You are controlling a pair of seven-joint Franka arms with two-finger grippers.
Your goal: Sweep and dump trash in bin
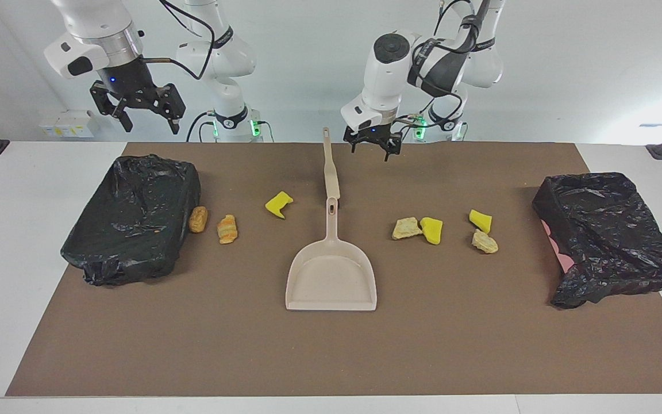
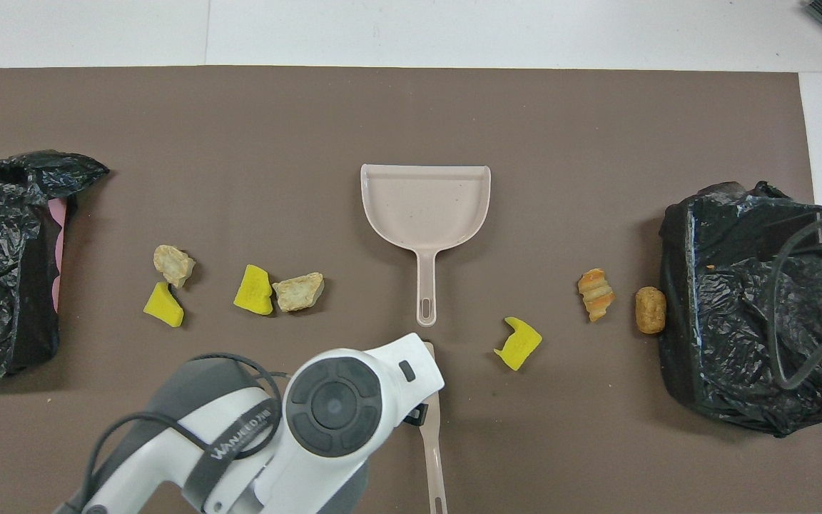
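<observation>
Trash lies scattered on the brown mat. Toward the left arm's end are two yellow wedges (image 1: 432, 230) (image 1: 480, 221) and two beige lumps (image 1: 406, 228) (image 1: 484, 241). Toward the right arm's end are a yellow wedge (image 1: 278, 204) and two bread-like pieces (image 1: 227, 228) (image 1: 197, 219). A beige dustpan (image 1: 331, 276) lies mid-table, with a long beige brush handle (image 1: 330, 169) nearer the robots. My left gripper (image 1: 372, 150) hangs open and empty above and beside that handle's middle. My right gripper (image 1: 150, 126) waits open, high by the black-bagged bin (image 1: 133, 218).
A second black-bagged bin (image 1: 609, 236), with pink showing under the bag, sits at the left arm's end. In the overhead view the left arm covers part of the brush handle (image 2: 434, 457). White table borders the mat (image 1: 331, 356).
</observation>
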